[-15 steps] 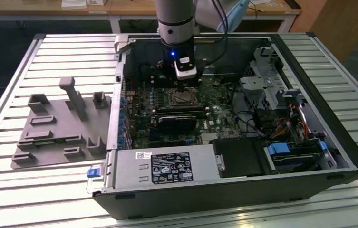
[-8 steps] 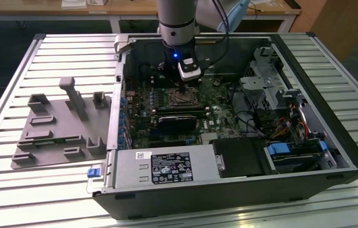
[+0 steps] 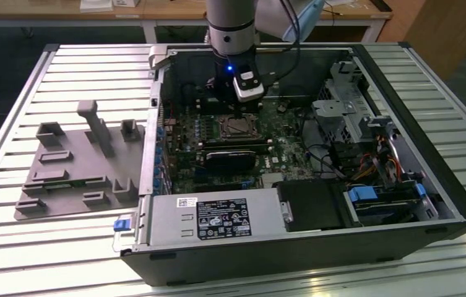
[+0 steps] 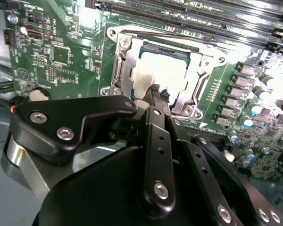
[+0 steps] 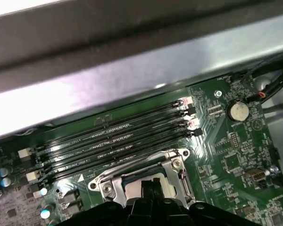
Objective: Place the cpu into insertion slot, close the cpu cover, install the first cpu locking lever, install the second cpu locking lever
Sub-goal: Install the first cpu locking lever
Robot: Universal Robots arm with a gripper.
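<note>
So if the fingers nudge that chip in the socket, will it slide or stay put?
Probably stays put: the chip lies flat inside the socket, with the metal frame bordering it. It looks thin, rigid and light, so likely not floppy. The fingers hover just over its face.

dim case interior | glare on cpu (image 4: 159,75) | gripper (image 4: 156,94) foreground sharp

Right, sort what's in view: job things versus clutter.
Job: cpu, seated in the slot; cover down around it; gripper just above the cpu.
Clutter: memory slots, power supply, grey fixture, drive bay.
</note>
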